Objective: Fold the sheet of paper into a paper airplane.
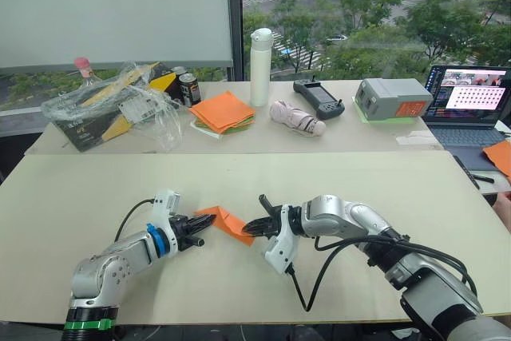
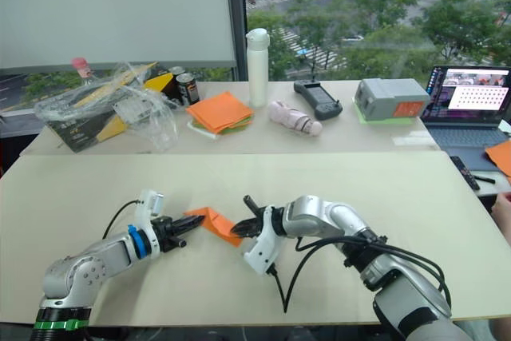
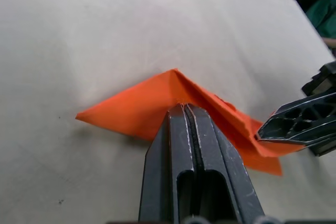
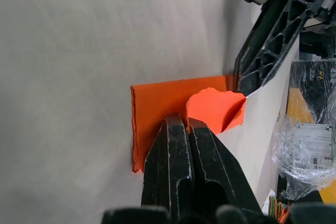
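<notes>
The sheet of paper (image 1: 226, 224), bright orange and folded into a narrow creased shape, is held just above the near table (image 1: 96, 189) between my two grippers. My left gripper (image 1: 199, 229) is shut on its left end, where the paper spreads into a triangular flap (image 3: 136, 109). From the other side, my right gripper (image 1: 247, 230) is shut on the right end; one curled, ragged-edged layer (image 4: 215, 109) stands up beside its fingertips. In the right wrist view the left gripper's fingers (image 4: 268, 45) reach the paper's far edge.
The far table carries a pile of orange and green sheets (image 1: 223, 112), a white bottle (image 1: 260, 56), a plastic-wrapped box (image 1: 112, 105), a can (image 1: 189, 89), a handheld controller (image 1: 318, 98), a grey box (image 1: 393, 98) and an open laptop (image 1: 468, 105). Another orange sheet (image 1: 501, 156) lies at the right edge.
</notes>
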{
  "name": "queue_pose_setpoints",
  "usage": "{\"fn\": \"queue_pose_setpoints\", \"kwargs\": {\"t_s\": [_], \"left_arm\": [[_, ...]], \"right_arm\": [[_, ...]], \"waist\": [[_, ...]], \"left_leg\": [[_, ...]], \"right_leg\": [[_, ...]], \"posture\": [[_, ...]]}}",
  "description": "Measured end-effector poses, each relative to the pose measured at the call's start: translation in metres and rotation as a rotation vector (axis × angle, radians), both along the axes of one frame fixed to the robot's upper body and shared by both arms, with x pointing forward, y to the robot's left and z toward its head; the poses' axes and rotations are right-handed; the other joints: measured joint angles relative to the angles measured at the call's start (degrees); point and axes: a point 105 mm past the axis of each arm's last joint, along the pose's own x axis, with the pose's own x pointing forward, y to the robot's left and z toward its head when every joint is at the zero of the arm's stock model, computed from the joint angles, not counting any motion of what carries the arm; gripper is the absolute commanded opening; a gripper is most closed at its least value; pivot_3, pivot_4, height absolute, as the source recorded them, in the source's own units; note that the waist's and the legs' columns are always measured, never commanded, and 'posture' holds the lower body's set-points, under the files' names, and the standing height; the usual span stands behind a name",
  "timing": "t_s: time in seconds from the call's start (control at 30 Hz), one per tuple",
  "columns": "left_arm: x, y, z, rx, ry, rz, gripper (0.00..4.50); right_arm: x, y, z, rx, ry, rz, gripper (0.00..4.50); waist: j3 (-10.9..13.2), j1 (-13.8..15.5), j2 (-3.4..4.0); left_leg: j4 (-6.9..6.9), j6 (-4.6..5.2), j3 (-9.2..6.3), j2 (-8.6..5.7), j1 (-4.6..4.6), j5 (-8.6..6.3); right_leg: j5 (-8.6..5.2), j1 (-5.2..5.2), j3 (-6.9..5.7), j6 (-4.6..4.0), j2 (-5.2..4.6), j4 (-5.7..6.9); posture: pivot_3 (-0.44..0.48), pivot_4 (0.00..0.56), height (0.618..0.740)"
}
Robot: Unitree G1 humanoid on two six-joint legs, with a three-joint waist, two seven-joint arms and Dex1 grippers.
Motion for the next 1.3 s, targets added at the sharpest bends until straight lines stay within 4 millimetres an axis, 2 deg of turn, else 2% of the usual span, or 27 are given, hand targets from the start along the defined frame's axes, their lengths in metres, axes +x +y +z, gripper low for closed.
{"fn": "queue_pose_setpoints", "kwargs": {"t_s": [0.13,0.33,0.53,0.77,1.13,1.3], "left_arm": [[0.002,-0.005,0.013,-0.038,-0.026,-0.021,0.00],[0.007,-0.008,0.020,-0.037,-0.048,-0.020,0.00],[0.014,-0.021,0.006,0.037,-0.027,-0.040,0.00],[0.017,-0.031,0.000,0.079,-0.034,-0.077,0.00],[0.014,-0.030,-0.006,0.107,-0.047,-0.101,0.00],[0.014,-0.029,-0.007,0.114,-0.050,-0.102,0.00]], "right_arm": [[0.000,0.000,0.000,0.000,0.002,-0.001,0.02],[0.000,-0.001,0.000,0.003,0.005,-0.003,0.02],[0.000,-0.002,-0.001,0.003,0.007,-0.008,0.02],[0.000,-0.002,-0.001,0.004,0.008,-0.010,0.02],[0.000,-0.003,-0.001,0.020,0.046,-0.035,0.02],[-0.002,-0.005,-0.003,0.080,0.158,-0.094,0.02]], "waist": [[0.0,0.0,-0.04],[0.0,0.0,-0.05],[0.0,0.1,-0.07],[-0.1,0.1,-0.08],[-0.1,0.1,-0.09],[-0.1,0.2,-0.09]], "left_leg": [[0.00,0.00,0.00,0.00,0.00,0.00],[0.00,0.00,0.01,0.00,0.00,0.00],[0.00,0.00,0.01,-0.01,0.00,0.00],[0.00,0.00,0.01,-0.01,0.01,0.00],[0.00,0.00,0.01,-0.01,0.00,0.00],[0.00,0.01,0.02,-0.03,0.00,0.00]], "right_leg": [[0.00,0.01,0.00,0.00,0.00,0.00],[0.00,0.01,0.00,0.00,0.00,-0.02],[0.00,0.05,0.00,0.00,0.00,-0.06],[0.00,0.05,0.00,0.00,0.00,-0.06],[0.00,0.05,0.00,0.00,-0.01,-0.07],[0.00,0.09,0.00,0.00,-0.03,-0.11]], "posture": [[0.000,0.150,0.740],[0.000,0.150,0.740],[0.000,0.150,0.740],[0.000,0.150,0.740],[0.000,0.150,0.740],[0.000,0.150,0.740]]}}
